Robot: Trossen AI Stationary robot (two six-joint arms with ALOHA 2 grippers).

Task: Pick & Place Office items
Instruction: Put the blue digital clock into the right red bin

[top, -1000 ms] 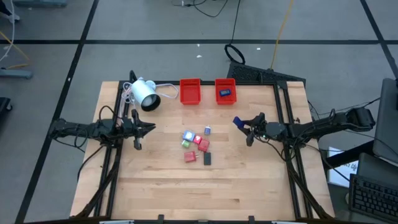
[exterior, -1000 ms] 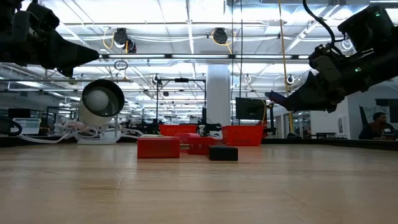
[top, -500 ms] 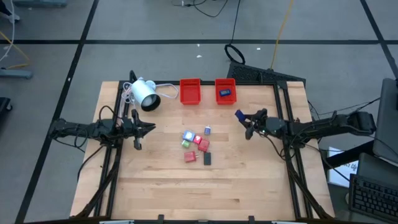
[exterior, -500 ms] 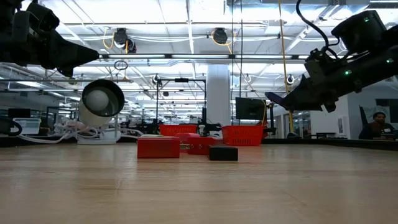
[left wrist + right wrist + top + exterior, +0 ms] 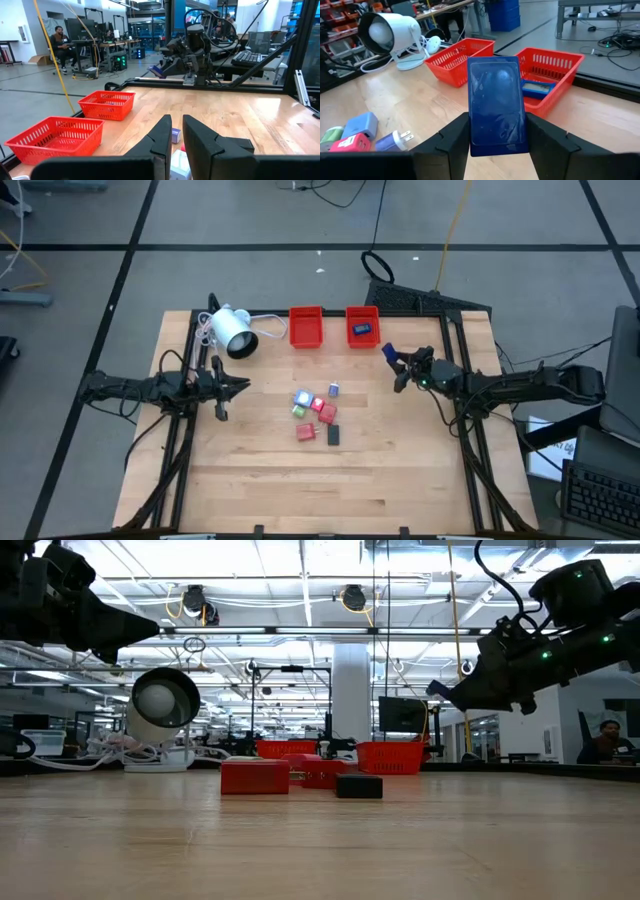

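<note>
We note the wooden table (image 5: 400, 470); two red trays (image 5: 305, 328) just ahead of our right gripper (image 5: 393, 363), the nearer one (image 5: 547, 65) containing a blue item (image 5: 536, 88). The right gripper is clamped on a dark blue flat piece (image 5: 497, 105), raised above the table. The left gripper (image 5: 173, 132) waits closed, with loose pieces (image 5: 316, 415) between the two grippers.

Pale, matt wood-plank table (image 5: 400, 470) under two red plastic mesh trays (image 5: 462, 62), a smooth white plastic lamp (image 5: 390, 30) beside them, and a glossy dark-blue plastic block (image 5: 497, 105) clamped in the matt black right pincer (image 5: 495, 145).
</note>
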